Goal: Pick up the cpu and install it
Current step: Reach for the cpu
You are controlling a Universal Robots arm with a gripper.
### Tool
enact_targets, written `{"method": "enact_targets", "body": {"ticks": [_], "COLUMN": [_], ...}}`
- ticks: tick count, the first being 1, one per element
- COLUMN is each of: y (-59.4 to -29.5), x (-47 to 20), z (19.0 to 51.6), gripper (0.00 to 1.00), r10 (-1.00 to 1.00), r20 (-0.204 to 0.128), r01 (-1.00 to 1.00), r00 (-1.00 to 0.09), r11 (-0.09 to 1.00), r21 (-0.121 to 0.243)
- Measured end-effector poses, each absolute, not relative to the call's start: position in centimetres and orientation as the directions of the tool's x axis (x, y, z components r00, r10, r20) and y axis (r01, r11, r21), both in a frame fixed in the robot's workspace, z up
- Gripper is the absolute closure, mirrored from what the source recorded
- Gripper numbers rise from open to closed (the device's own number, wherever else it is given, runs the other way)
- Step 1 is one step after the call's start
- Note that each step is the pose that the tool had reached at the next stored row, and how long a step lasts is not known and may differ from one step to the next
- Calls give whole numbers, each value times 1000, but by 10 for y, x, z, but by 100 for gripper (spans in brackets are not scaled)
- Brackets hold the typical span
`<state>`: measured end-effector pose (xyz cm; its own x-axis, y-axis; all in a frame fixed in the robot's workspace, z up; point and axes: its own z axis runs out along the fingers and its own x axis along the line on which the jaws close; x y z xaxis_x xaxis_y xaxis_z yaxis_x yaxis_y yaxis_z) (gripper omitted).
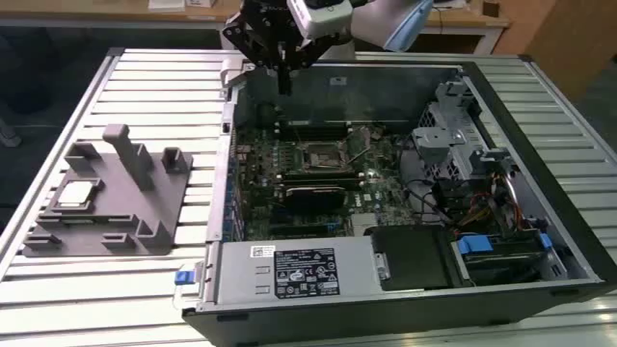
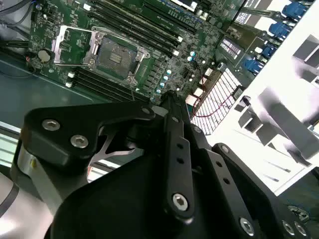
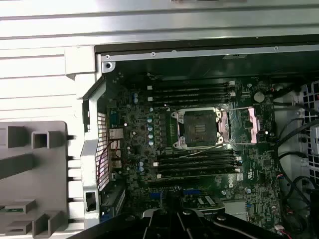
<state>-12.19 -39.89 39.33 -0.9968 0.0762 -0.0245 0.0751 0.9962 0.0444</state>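
Note:
The cpu (image 1: 77, 194), a small pale silver square, lies in a pocket of the grey plastic tray (image 1: 106, 217) on the exterior view's left, outside the computer case. My gripper (image 1: 285, 88) hangs above the inside of the case, well away from the cpu, its black fingers pressed together with nothing between them. In both wrist views the motherboard socket (image 2: 117, 55) (image 3: 197, 130) lies below with its metal load plate (image 3: 239, 127) swung open. The fingertips (image 2: 169, 98) meet in a narrow point.
The open computer case (image 1: 386, 303) sits on a slatted metal table (image 1: 154, 94). Inside are memory slots (image 3: 192, 92), a black heatsink block (image 1: 311, 196), the power supply (image 1: 299, 271), a drive cage (image 1: 463, 148) and loose cables (image 1: 472, 210). Upright posts rise from the tray.

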Motion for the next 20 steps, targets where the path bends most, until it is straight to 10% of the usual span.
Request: {"method": "enact_targets", "body": {"ticks": [20], "y": [-399], "x": [-134], "z": [393], "gripper": [89], "r10": [77], "r20": [-25], "r01": [75], "r00": [-997], "r11": [996], "r21": [44]}}
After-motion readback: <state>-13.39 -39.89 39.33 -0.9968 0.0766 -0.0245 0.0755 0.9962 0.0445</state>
